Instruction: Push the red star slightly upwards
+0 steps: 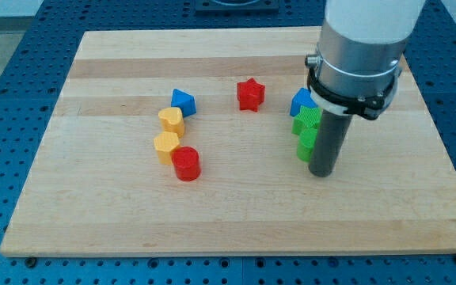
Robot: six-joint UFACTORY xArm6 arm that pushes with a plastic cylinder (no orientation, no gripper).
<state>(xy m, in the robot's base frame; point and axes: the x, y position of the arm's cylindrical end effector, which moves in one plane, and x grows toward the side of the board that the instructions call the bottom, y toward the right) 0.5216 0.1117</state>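
The red star [250,94] lies on the wooden board [236,214] above the middle. My tip [322,172] rests on the board to the star's lower right, well apart from it. The tip stands right beside a green block [306,147], with another green block [308,122] and a blue block [300,101] just above, partly hidden by the rod and the arm.
At the view's left stand a blue triangle block [184,101], a yellow heart block [172,120], a yellow block [166,146] and a red cylinder [186,164]. The arm's white body [362,39] covers the board's upper right.
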